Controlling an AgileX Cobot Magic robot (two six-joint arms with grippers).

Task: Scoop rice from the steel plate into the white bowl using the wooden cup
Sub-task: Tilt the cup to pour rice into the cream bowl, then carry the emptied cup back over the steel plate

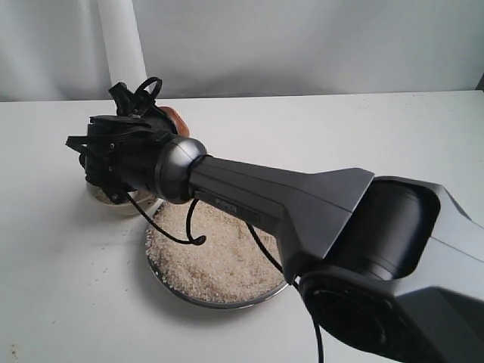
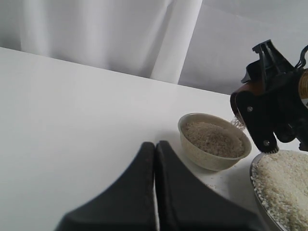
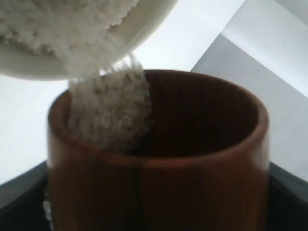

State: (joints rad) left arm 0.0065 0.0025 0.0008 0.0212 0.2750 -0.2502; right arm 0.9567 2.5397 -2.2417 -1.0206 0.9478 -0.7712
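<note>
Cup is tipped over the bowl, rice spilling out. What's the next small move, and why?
Probably tip the wooden cup slightly further over the white bowl: a clump of rice sits inside near the lip, and grains are falling into the bowl.

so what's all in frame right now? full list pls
steel plate: 1, silver, on the table beside the bowl
rice: pale beige; heap on plate, some in bowl, thin stream falling from cup into bowl
white bowl: 1, cream, on the table
wooden cup: 1, reddish-brown, tipped over the bowl
table: 1, white
backdrop: white cloth, behind the table
cable: 1, black, hanging off the right arm over the plate
left gripper: black, shut, empty, short of the bowl
right gripper: black, clamped on the cup, above the bowl
</note>
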